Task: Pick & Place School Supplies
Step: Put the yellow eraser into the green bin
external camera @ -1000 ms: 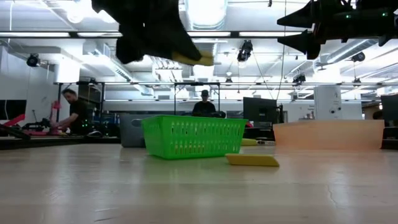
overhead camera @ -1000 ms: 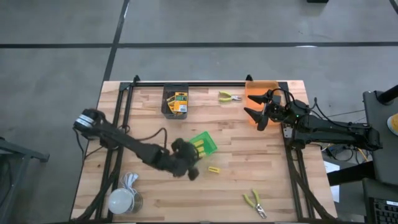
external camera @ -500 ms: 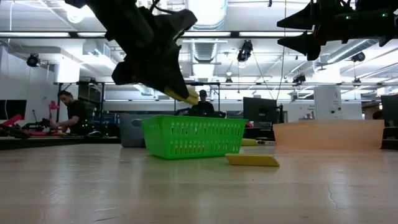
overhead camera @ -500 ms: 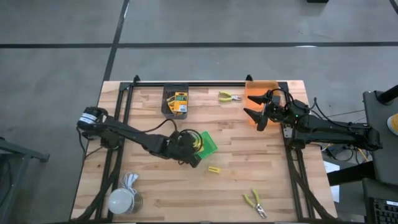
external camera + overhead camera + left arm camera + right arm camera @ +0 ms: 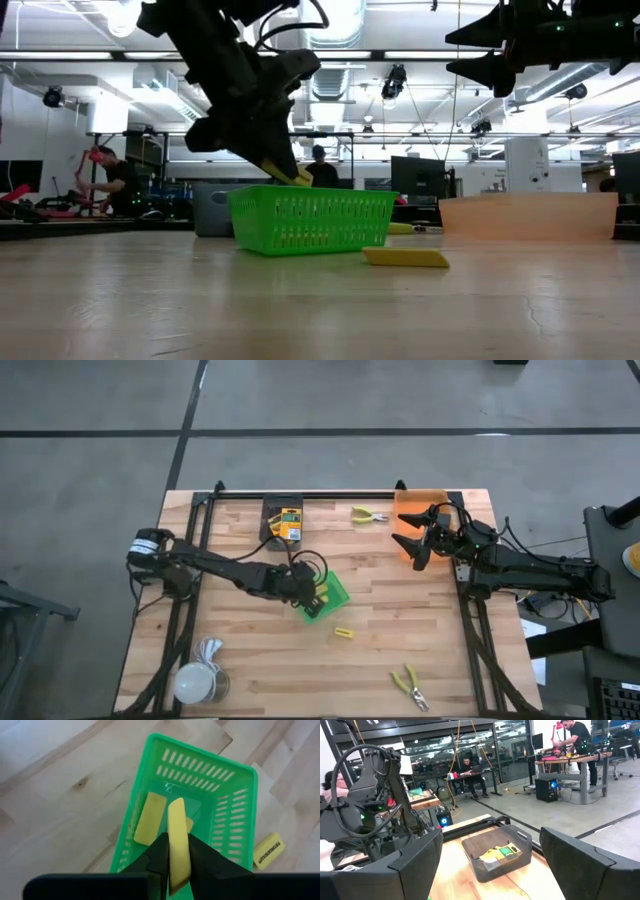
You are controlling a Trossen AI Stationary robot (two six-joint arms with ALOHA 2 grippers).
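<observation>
Left pincer (image 5: 176, 865) clamping yellow block (image 5: 177, 840), now lowered over green basket (image 5: 240, 805), right pincer (image 5: 415, 544) wide

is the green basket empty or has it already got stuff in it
Not empty. The left wrist view shows a yellow block lying on the floor of the green basket, while the left pincer holds another yellow block above it.

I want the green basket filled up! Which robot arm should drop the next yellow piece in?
The left one, probably. The left gripper is shut on a flat yellow block right above the green slotted plastic basket. The right gripper waits open over the orange bin, holding nothing.
</observation>
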